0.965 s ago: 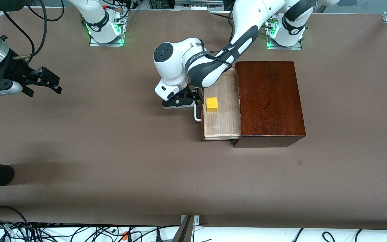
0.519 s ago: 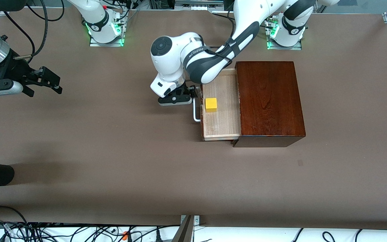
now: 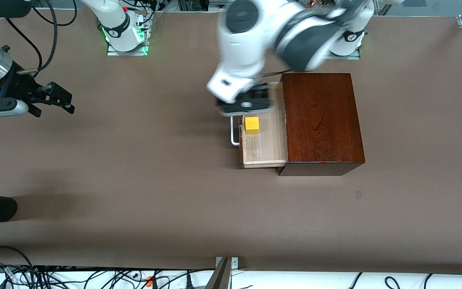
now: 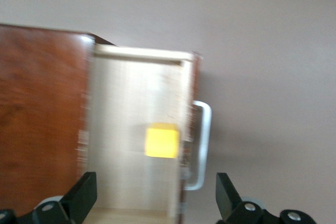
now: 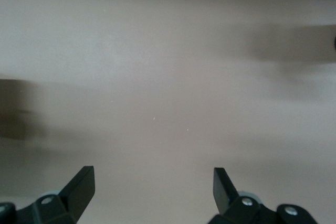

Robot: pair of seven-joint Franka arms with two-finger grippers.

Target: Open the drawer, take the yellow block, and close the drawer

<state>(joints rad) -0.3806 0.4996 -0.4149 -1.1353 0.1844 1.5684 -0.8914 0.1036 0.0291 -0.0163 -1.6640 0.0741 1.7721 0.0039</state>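
One yellow block [image 3: 252, 125] sits in the drawer [image 3: 264, 152] (pulled out) — left end effector [image 4: 156, 203] above, fingers apart; right end effector [image 5: 153, 192] waits, spread.

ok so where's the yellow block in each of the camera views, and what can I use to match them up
Front view: the yellow block lies in the open drawer, just inside its front, partly under the left gripper.
Left wrist view: the yellow block sits mid-picture in the drawer, between the open fingertips.
Right wrist view: not in it, mostly bare table.
Shared landmark: the white loop handle.
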